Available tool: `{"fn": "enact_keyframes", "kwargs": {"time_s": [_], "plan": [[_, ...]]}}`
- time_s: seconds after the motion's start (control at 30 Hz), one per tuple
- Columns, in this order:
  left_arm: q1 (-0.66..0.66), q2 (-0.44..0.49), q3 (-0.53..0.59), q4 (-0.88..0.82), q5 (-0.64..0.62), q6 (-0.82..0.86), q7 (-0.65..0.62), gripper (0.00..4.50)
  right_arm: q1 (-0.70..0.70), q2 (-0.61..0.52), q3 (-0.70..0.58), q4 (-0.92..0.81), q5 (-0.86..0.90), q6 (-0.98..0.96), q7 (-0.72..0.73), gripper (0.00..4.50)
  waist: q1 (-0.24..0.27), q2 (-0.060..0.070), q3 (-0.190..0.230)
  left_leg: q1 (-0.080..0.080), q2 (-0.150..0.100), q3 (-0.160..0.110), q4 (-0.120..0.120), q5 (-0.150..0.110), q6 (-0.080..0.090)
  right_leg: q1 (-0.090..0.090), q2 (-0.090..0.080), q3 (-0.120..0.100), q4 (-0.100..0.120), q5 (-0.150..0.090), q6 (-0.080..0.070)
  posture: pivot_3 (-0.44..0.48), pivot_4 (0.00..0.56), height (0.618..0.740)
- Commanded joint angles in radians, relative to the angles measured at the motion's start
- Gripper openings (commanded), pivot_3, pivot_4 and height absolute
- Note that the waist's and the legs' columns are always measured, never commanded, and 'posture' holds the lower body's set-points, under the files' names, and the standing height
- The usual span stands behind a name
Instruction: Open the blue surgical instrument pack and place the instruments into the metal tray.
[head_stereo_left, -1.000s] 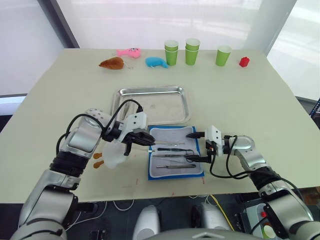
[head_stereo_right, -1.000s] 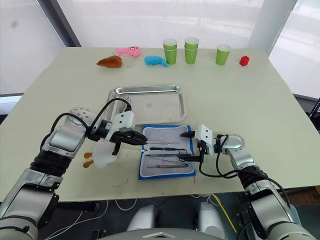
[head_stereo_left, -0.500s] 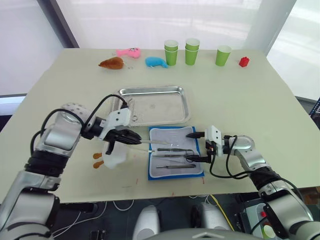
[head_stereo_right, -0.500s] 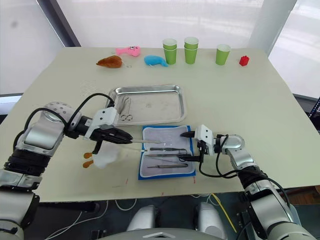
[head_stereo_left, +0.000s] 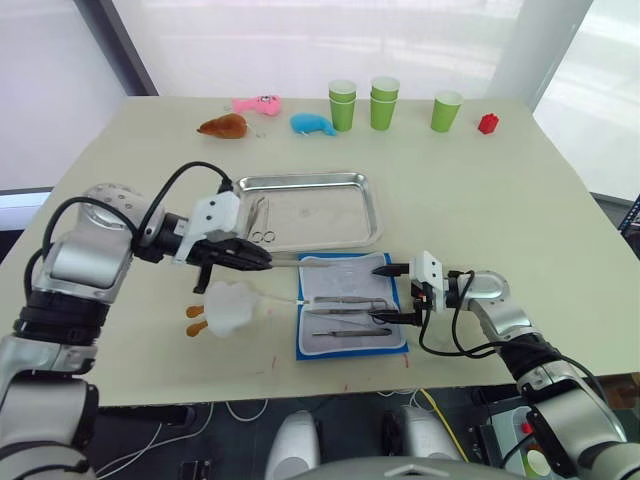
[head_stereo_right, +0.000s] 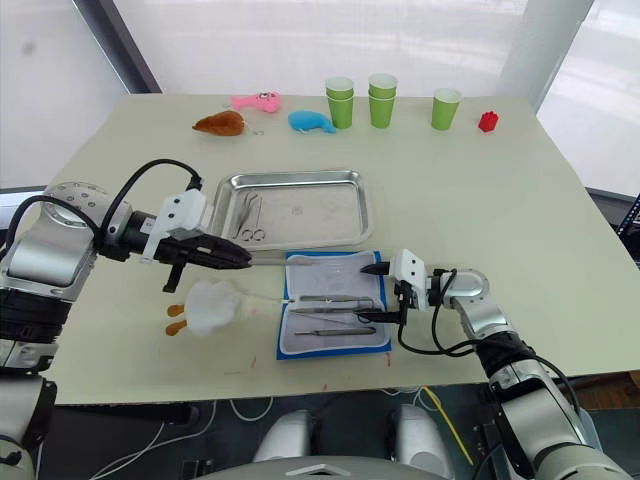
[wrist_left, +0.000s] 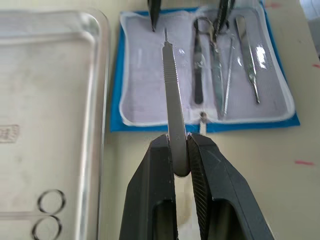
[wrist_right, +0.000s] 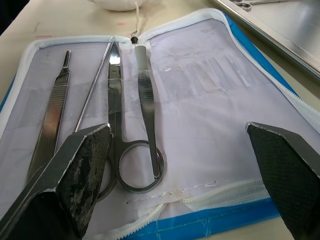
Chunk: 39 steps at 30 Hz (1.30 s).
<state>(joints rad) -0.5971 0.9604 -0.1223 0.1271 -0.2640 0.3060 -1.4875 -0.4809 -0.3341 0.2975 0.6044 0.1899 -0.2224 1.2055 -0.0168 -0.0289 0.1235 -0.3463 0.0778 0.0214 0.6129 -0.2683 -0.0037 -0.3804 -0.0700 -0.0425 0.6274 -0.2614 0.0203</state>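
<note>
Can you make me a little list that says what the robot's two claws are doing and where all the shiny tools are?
left claw: shut on a flat silver handle tool, held near the metal tray's front edge
right claw: open, over the pack's right edge
blue surgical instrument pack: lying open on the table
tools in pack: four, including scissors
metal tray: one ring-handled tool at its left end

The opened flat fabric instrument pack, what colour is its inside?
The opened flat fabric instrument pack is pale grey-white inside with a blue outer edge, clearest in the right wrist view.
</note>
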Motion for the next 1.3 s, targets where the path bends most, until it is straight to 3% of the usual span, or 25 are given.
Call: {"fn": "enact_keyframes", "kwargs": {"time_s": [0.03,0.3,0.6,0.97,1.3], "plan": [[-0.021,-0.068,0.071,-0.045,-0.027,0.091,0.163,0.04,0.096,-0.024,0.087,0.179,-0.152,0.085,-0.045,4.50,0.000,-0.001,0.001,0.000,0.000,0.000,0.000,0.001,0.002,0.000,0.000,0.000,0.000,0.000,0.000,0.000,0.150,0.740],[-0.031,-0.354,0.194,-0.143,-0.001,0.306,0.708,0.04,0.095,-0.026,0.088,0.181,-0.153,0.082,-0.045,4.50,-0.001,-0.003,0.001,0.001,-0.003,0.000,0.000,0.002,0.003,0.002,0.008,0.000,0.000,0.001,0.001,0.000,0.150,0.740],[0.000,-0.573,0.226,-0.220,0.143,0.483,1.199,0.04,0.094,-0.028,0.087,0.184,-0.154,0.078,-0.045,4.50,0.000,-0.003,0.001,0.002,-0.004,0.000,0.000,0.002,0.002,0.003,0.009,0.001,0.000,0.005,0.005,0.000,0.150,0.740],[0.006,-0.772,0.245,-0.201,0.198,0.605,1.482,0.04,0.092,-0.026,0.089,0.184,-0.155,0.077,-0.045,4.50,0.001,-0.004,0.001,0.001,-0.004,0.000,0.000,0.002,0.002,0.003,0.010,0.000,0.000,0.006,0.005,0.000,0.150,0.740],[0.002,-0.866,0.300,-0.135,0.195,0.622,1.594,0.04,0.094,-0.023,0.090,0.181,-0.155,0.077,-0.048,4.50,0.001,-0.004,0.001,0.001,-0.005,0.000,0.001,0.002,0.002,0.004,0.010,0.000,0.000,0.006,0.005,0.000,0.150,0.740]]}}
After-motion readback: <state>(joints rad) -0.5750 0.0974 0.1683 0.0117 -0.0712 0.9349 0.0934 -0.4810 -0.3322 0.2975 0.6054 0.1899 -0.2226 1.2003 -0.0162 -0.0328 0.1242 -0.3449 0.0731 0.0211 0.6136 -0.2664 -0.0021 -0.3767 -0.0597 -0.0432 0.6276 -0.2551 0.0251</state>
